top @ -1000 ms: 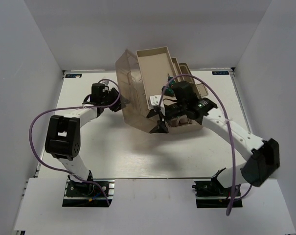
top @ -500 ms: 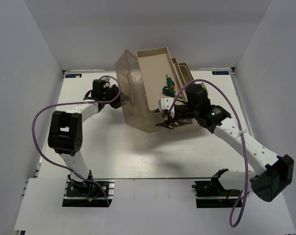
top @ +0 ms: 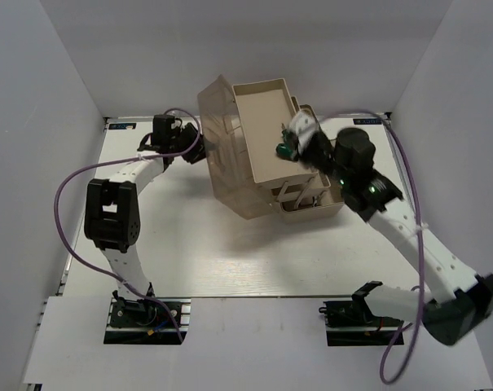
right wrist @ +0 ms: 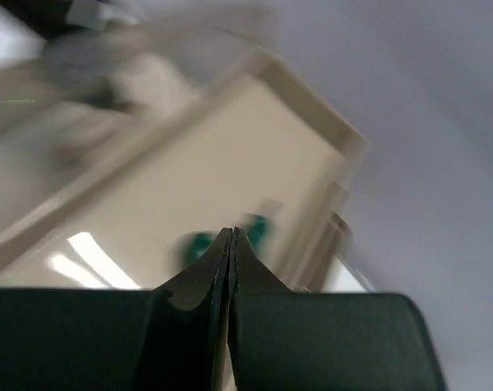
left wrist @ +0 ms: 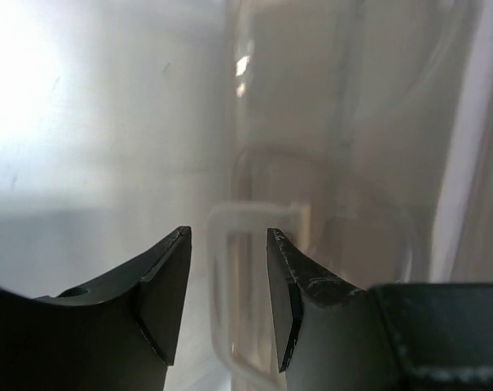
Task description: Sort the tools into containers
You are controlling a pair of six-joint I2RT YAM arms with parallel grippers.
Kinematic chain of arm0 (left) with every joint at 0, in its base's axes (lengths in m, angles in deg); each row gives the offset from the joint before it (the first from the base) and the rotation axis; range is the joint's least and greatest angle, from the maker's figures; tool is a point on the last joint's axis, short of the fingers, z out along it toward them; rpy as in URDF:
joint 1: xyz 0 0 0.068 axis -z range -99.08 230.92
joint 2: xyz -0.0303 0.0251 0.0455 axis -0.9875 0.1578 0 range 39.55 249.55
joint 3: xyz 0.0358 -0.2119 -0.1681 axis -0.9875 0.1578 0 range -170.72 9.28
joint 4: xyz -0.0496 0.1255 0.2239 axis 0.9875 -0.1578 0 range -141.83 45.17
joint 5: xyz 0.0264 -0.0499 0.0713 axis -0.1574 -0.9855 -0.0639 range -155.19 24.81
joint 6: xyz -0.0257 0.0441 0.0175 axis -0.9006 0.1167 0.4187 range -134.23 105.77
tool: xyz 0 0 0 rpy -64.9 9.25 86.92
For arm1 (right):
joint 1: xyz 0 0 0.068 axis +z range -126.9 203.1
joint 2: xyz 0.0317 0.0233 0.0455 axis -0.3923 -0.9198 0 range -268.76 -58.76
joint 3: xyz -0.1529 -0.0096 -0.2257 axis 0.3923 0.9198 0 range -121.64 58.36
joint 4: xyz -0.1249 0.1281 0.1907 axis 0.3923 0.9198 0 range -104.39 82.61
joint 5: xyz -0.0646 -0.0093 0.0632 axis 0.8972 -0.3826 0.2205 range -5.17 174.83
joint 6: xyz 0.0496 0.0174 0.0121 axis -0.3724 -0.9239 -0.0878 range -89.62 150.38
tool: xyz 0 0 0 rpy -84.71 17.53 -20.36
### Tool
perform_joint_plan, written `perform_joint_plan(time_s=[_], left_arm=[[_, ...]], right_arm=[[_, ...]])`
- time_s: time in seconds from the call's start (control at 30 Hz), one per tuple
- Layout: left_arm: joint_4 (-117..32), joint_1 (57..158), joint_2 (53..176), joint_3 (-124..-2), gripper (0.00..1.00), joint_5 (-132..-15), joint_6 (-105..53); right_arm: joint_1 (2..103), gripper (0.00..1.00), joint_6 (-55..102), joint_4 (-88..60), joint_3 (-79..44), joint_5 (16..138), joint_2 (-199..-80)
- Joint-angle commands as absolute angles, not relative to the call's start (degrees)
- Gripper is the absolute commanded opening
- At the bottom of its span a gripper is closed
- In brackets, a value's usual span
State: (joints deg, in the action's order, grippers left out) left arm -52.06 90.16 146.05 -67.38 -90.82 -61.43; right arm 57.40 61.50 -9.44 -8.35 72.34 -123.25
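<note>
Presently shows two green-handled screwdrivers lying in toolbox's top tray; has right gripper pressed together, empty, just above; left gripper half spread before one white handle.

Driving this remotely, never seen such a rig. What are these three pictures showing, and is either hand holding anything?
These are two robot arms, the left arm and the right arm, bolted at the near edge of the table. Each ends in a two-finger hand. The overhead picture looks down from behind them; the other two come from cameras on the wrists. On the table stands a fold-out toolbox with beige trays and a translucent brown lid. In the top tray lie green-handled screwdrivers. The left hand is open, its fingers either side of the white handle; whether they touch it is unclear. The right hand is shut and empty, pointing at the screwdrivers.
</note>
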Motion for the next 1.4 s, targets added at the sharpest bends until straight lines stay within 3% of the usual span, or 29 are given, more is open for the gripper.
perform_joint_plan(time_s=[0.0,0.23,0.47,0.83,1.27,1.37], left_arm=[[-51.4,91.3,147.4,-75.9,0.53,-93.8,-61.7],[-53.2,93.0,157.2,-94.1,0.53,-100.6,-62.5],[-51.2,94.3,166.4,-107.4,0.53,-115.5,-63.8],[-36.8,96.4,167.5,-106.1,0.56,-131.7,-71.4],[-39.0,94.1,157.1,-106.3,0.61,-125.1,-66.9],[-40.4,93.5,152.7,-102.4,0.61,-122.6,-64.1]], right_arm=[[53.3,0.00,52.5,-8.3,-19.1,112.5,-133.3],[40.5,0.00,43.3,-0.9,-16.9,109.5,-134.4],[32.3,0.00,37.5,7.7,-16.3,101.5,-137.2],[22.1,0.00,34.2,17.5,-18.2,80.3,-146.7],[18.2,0.27,34.8,17.3,-16.7,75.9,-148.8],[17.8,0.38,35.1,16.7,-16.1,75.5,-148.0]])
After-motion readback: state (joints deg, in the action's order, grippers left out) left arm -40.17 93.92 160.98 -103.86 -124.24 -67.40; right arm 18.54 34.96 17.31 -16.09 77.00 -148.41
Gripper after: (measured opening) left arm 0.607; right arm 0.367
